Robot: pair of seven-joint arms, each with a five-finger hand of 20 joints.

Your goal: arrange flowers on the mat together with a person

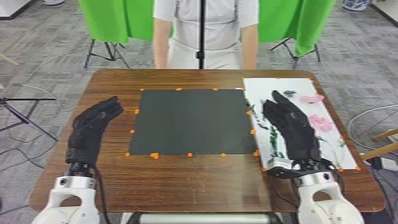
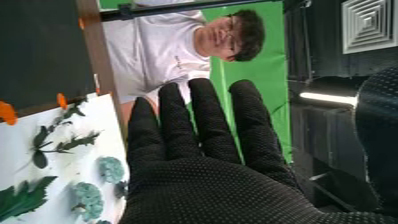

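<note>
The bench (image 1: 187, 197) is brown wood with a smooth, lightly shiny grain. On it lies the mat (image 1: 191, 122), a flat, matt, dark grey near-square, with small orange tabs (image 1: 155, 155) dotted round its edges. Just beside it on the right is a long white sheet (image 1: 262, 87), smooth and flat, and this carries the flowers. Two pink flowers (image 1: 321, 122), soft and loosely petalled, lie toward the sheet's outer side, one farther from the robot than the other. Thin green stems (image 1: 274, 140) run along the side nearer the mat.

The right hand (image 1: 291, 122), in black fabric, is over the white sheet, between the stems and the pink flowers. In the right wrist view the right hand (image 2: 213, 190) shows a fine dotted weave, its fingers straight and slightly spread, grasping nothing. Near it on the sheet are ruffled, rounded blue-green blooms (image 2: 87, 197), a slender leafy sprig (image 2: 71, 145) and a broad, jagged green leaf (image 2: 25, 200).

The left hand (image 1: 89, 127) is above the bench to the left of the mat, apart from it, its fingers partly closed and held close together. Beyond the bench hang folds of bright green cloth (image 1: 102, 20).
</note>
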